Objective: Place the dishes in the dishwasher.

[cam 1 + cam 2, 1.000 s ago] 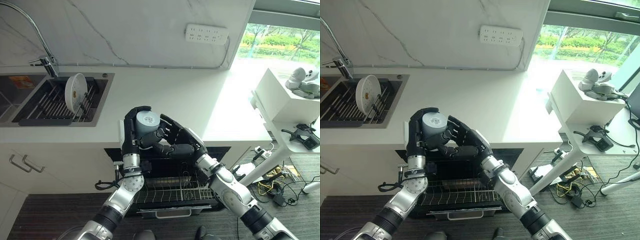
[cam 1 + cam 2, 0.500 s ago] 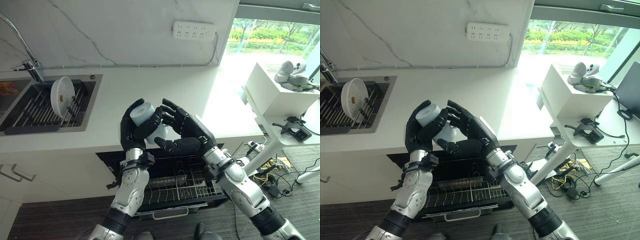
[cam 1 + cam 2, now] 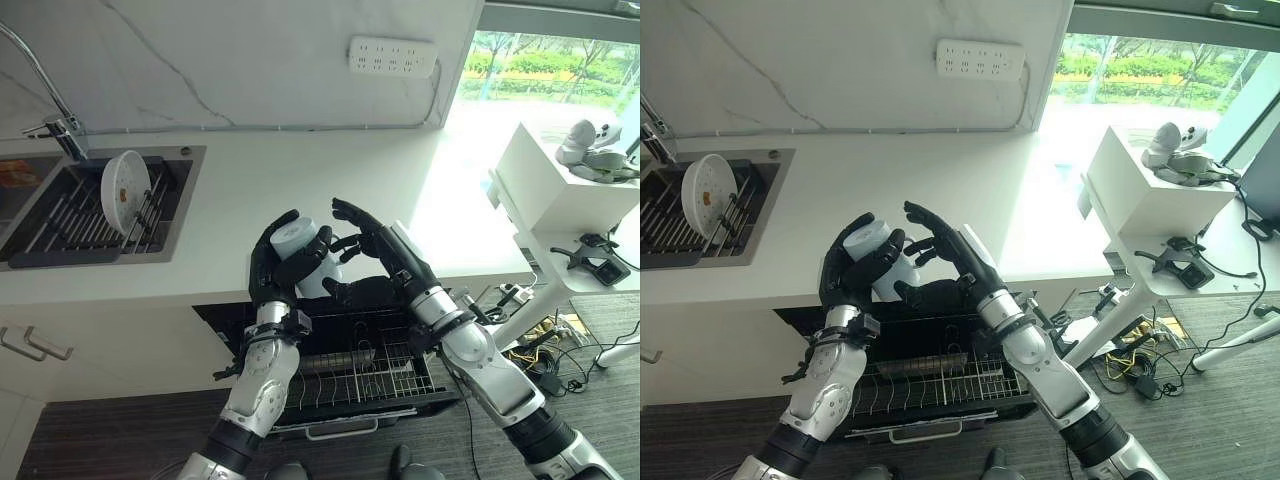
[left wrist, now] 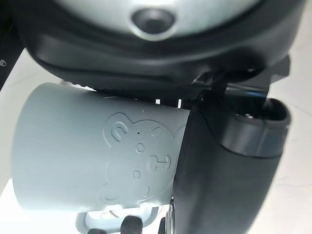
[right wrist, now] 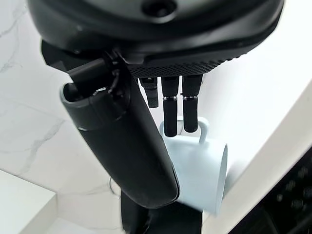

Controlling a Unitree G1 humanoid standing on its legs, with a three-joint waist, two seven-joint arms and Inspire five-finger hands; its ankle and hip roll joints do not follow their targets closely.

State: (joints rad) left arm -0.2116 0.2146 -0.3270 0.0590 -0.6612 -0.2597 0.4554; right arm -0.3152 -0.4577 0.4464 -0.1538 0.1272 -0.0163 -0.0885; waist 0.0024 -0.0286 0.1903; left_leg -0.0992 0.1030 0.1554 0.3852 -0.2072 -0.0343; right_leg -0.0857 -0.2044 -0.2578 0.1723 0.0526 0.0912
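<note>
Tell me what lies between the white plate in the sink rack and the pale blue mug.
Bare white countertop separates the white plate from the pale blue mug, held in the left hand, as the left eye view shows.

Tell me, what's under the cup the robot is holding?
Below the pale blue cup, held in the left hand, is the counter edge and the open dishwasher's wire rack. The hands and arms cover part of the rack.

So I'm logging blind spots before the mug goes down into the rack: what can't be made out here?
- Mug: its lower body is covered by the left hand; in the left wrist view the thumb hides one end.
- Mug handle: the right hand fingers reach it, but contact cannot be told.
- Dishwasher rack: its back is under the countertop, its left and right parts behind the arms.
- Plate in the sink: too small for detail.
</note>
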